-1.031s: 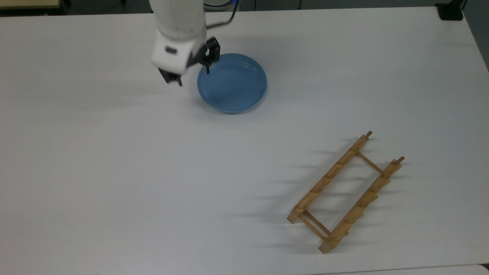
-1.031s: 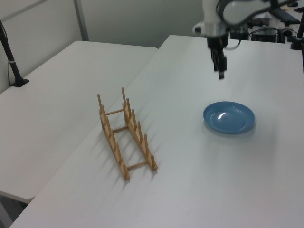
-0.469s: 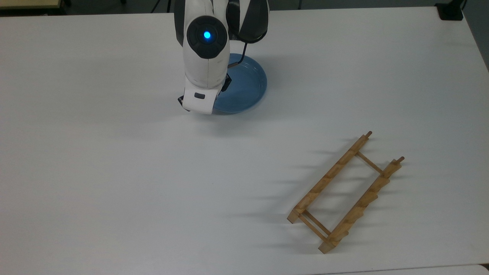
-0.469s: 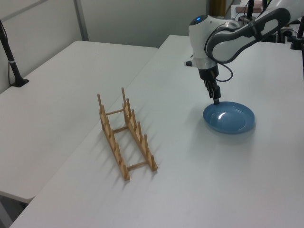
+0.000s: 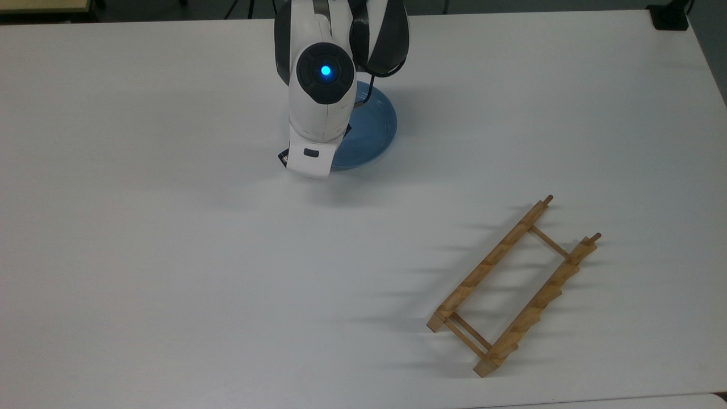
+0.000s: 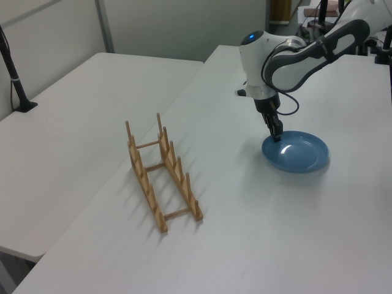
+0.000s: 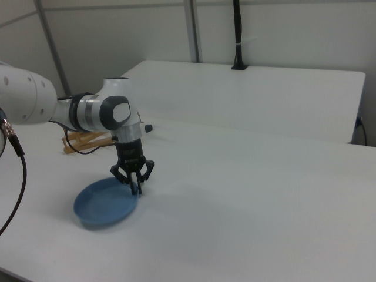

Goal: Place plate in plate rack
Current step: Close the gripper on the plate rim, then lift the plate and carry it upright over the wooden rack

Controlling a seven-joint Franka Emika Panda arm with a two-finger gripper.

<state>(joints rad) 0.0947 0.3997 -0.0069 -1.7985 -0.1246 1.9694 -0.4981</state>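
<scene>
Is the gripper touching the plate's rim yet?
Cannot tell. In the right view the gripper sits right at the blue plate rim, fingers either side of it, but no gap or contact shows plainly. The left view agrees.

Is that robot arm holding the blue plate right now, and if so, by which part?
Nothing is held yet. The tool is open at the plate's rim, and the plate lies flat on the table.

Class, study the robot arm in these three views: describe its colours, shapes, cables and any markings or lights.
The arm has smooth, rounded white shells with dark grey joint sections. A round black cap carries a glowing blue light. A thin black cable loops beside it. The gripper is black with two slim fingers.
</scene>
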